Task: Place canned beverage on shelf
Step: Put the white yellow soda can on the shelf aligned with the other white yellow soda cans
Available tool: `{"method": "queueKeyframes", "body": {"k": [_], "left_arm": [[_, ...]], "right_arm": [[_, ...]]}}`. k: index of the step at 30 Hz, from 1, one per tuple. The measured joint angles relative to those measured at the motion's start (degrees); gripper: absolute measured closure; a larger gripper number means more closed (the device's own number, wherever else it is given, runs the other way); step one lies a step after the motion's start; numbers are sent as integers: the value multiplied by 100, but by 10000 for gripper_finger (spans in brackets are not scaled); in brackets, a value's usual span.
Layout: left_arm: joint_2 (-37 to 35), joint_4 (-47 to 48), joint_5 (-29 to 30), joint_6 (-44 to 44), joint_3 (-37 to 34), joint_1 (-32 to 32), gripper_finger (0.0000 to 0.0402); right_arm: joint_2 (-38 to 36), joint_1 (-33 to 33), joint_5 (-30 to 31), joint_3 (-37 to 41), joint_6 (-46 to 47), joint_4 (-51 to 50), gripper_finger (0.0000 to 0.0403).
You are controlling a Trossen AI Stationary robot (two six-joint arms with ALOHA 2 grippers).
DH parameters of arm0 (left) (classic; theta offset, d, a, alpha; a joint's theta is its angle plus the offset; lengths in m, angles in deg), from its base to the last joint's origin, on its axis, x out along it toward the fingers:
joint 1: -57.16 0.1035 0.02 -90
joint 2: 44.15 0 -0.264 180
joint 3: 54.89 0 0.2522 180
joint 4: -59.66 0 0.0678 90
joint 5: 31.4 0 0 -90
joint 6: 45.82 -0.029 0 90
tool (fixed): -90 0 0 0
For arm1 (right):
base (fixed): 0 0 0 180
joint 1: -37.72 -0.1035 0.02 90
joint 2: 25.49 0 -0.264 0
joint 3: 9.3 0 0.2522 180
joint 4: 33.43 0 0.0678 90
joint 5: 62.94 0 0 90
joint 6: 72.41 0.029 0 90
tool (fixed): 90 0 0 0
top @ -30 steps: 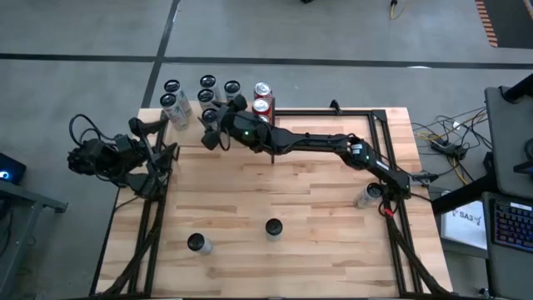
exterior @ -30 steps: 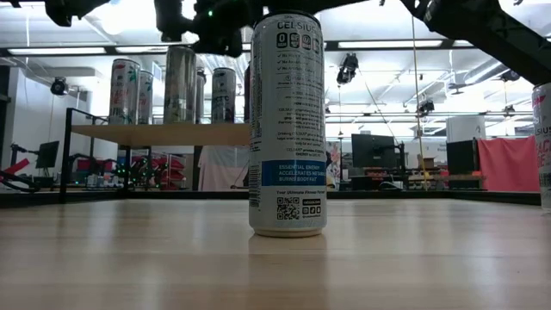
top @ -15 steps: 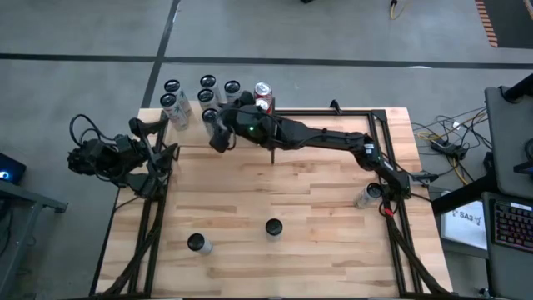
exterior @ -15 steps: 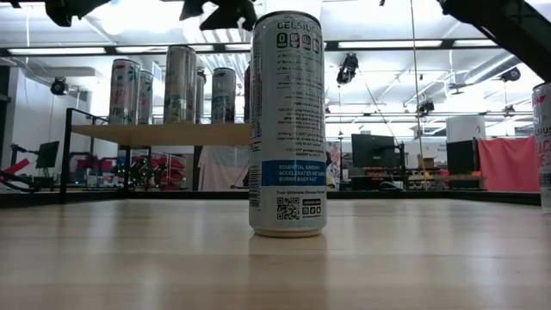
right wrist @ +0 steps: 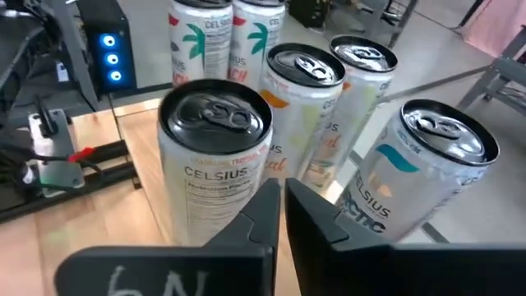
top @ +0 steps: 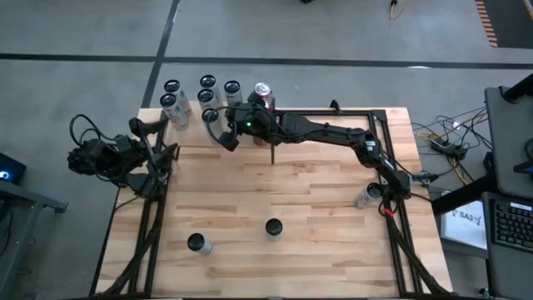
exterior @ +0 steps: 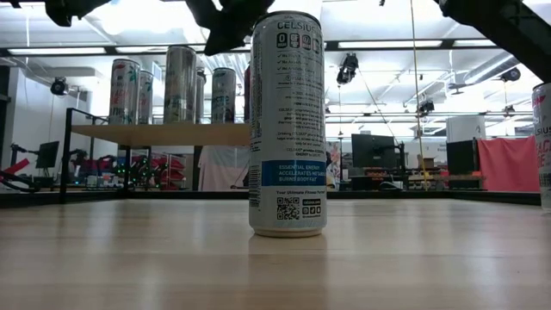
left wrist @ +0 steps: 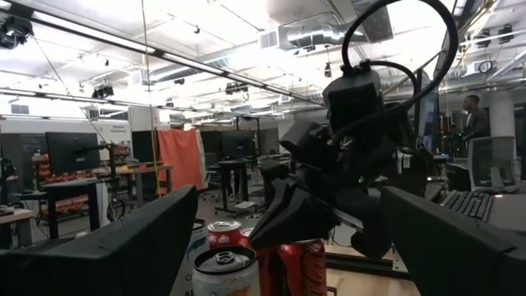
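Note:
The shelf [exterior: 155, 133], a pale wood platform on black posts, stands at the table's far left and bears several cans [exterior: 181, 84]. They also show in the high view [top: 206, 96] and the right wrist view [right wrist: 215, 156]. My right gripper [right wrist: 281, 205] is shut and empty. It hovers over the shelf's near cans [top: 223, 137] and is clear of their tops in the low view [exterior: 225, 19]. My left gripper [left wrist: 279, 247] is open and empty. It waits at the table's left edge [top: 171, 154].
Three more cans stand upright on the tabletop: one at the middle near side [top: 273, 227], one at the near left [top: 198, 243], one by the right edge [top: 369, 196]. A black frame [top: 375, 117] runs along the table's far and side edges.
My right gripper has kept about the same height over the shelf's cans, near the top of the low view, and has shifted a little toward the table's right side. The cans on the shelf have stayed where they were.

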Motion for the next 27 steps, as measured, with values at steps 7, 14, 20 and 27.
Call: {"method": "queueKeyframes", "body": {"k": [7,14,20,27], "left_arm": [[0,-2,0,-4,0,-2,36],[0,-2,-2,-4,0,-2,36],[0,-2,-2,-6,0,0,36],[0,-2,-2,-24,0,0,36]], "right_arm": [[35,2,-496,20,0,74,394],[241,13,-564,24,-26,218,394],[295,24,-551,24,-116,501,394],[297,132,-549,24,-262,735,394]]}}
